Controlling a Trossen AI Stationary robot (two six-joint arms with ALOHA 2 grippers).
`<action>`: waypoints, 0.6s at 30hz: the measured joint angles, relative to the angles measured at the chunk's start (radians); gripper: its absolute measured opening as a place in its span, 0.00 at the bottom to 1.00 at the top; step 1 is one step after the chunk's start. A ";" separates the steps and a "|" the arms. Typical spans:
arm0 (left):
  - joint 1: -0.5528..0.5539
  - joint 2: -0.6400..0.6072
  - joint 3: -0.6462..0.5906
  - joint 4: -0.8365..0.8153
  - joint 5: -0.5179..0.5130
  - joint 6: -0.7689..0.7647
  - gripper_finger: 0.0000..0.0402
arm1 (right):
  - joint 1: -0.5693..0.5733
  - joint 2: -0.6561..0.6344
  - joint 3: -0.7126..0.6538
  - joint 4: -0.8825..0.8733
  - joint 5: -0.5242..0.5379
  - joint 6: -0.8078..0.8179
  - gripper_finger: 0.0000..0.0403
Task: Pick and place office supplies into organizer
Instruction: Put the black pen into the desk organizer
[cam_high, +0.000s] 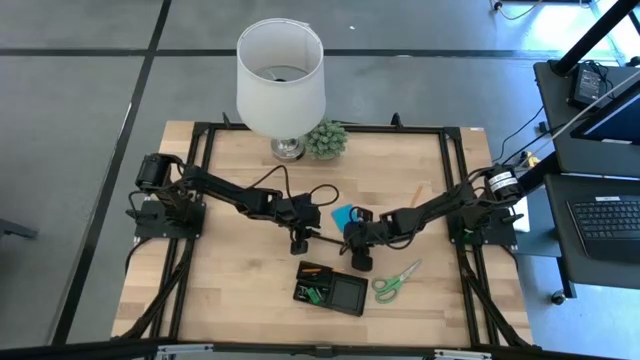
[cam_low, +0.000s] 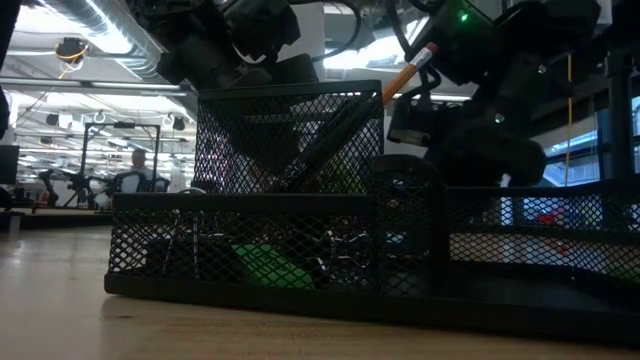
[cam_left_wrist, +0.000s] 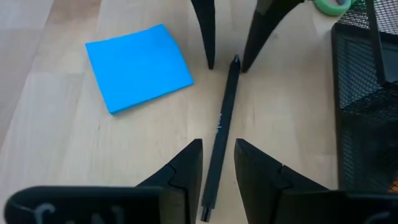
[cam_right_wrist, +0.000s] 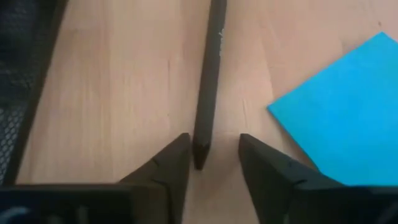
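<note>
1. You are looking past the right gripper, whose two dark fingers stand parted with a clear gap between them.
2. A black pen lies flat on the wooden table, running lengthwise away from you, and its near end sits just inside the gap between the fingertips.
3. You cannot tell whether either finger touches the pen; slivers of bare wood show on both sides of its tip.
4. The blue sticky-note pad lies flat beside the pen, near but apart from it.
5. The black mesh organizer sits on the pen's other side, well apart.
</note>
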 joint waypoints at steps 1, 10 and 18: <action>0.000 0.000 0.000 0.000 -0.001 0.003 0.22 | 0.000 0.001 0.000 -0.001 0.002 0.000 0.31; -0.001 0.000 0.000 -0.027 -0.003 0.096 0.25 | -0.001 0.005 0.000 0.001 -0.014 -0.023 0.05; -0.001 0.000 0.000 -0.029 -0.002 0.065 0.38 | -0.001 0.005 -0.003 0.008 -0.018 0.006 0.05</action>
